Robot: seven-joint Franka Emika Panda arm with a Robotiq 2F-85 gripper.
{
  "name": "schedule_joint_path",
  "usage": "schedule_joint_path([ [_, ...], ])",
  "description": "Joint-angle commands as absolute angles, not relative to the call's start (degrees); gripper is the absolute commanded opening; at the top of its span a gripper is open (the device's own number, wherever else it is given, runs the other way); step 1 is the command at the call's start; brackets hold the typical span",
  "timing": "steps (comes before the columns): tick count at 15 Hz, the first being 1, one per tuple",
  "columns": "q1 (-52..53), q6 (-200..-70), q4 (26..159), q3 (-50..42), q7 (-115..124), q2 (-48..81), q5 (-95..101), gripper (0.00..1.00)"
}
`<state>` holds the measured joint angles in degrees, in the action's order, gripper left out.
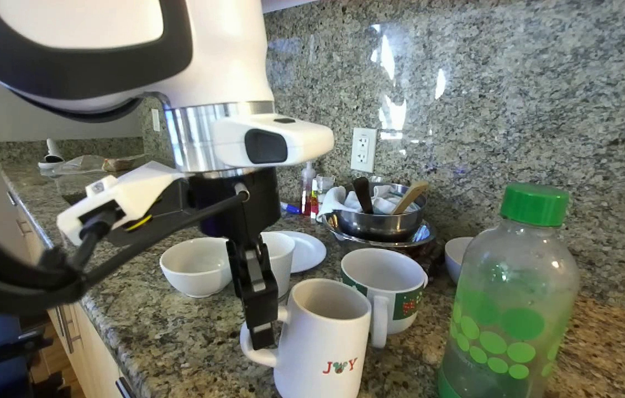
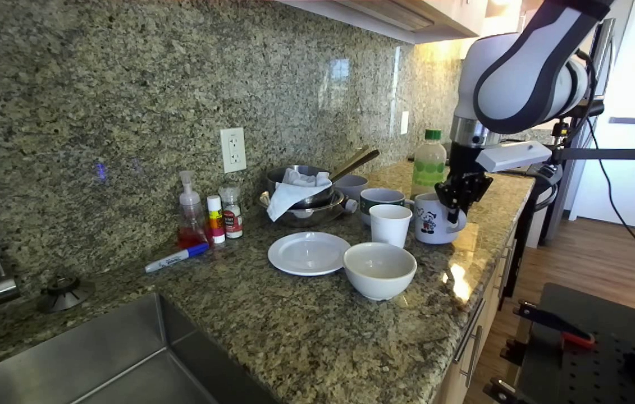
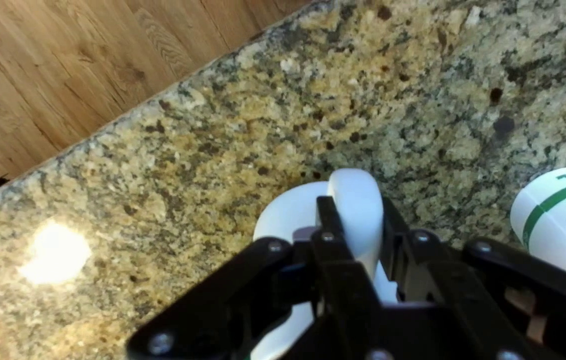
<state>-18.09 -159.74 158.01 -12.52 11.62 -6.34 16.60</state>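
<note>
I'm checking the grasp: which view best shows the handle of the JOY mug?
The wrist view: from above, the handle fills the gap between the two fingers of the gripper. Both exterior views show the handle's loop from the side, partly hidden behind the gripper.

Seen facing the wall, the sink is set into the table at the left. Right of it, along the back edge, come a marker, a soap dispenser, a glue stick and a small bottle; farther right a mixing bowl with a cloth in it sits in a wider basin. Before these lies the plate, with the small bowl just beside it, nearer the front edge. The paper cup stands right of both. Next right, near the front edge, is the front mug, its handle turned toward that edge, between the fingers; the back mug is behind it, the tall bottle right of both mugs
</note>
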Motion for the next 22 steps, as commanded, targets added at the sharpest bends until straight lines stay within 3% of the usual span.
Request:
schedule_joint_path([
  [1,-18.00,-162.62,159.71,-11.95,12.29,-5.48,16.97,0.09],
  [4,-17.52,-163.25,158.84,-12.05,11.92,-3.82,16.39,0.08],
  [5,-17.38,-163.46,158.82,-12.07,12.00,-3.53,16.46,0.40],
  [13,-16.77,-163.99,158.74,-12.43,12.76,-2.12,17.52,0.98],
  [21,-16.67,-166.87,157.82,-13.38,14.79,0.62,19.40,0.99],
  [22,-16.64,-167.39,157.78,-13.60,15.47,0.90,20.20,0.74],
])
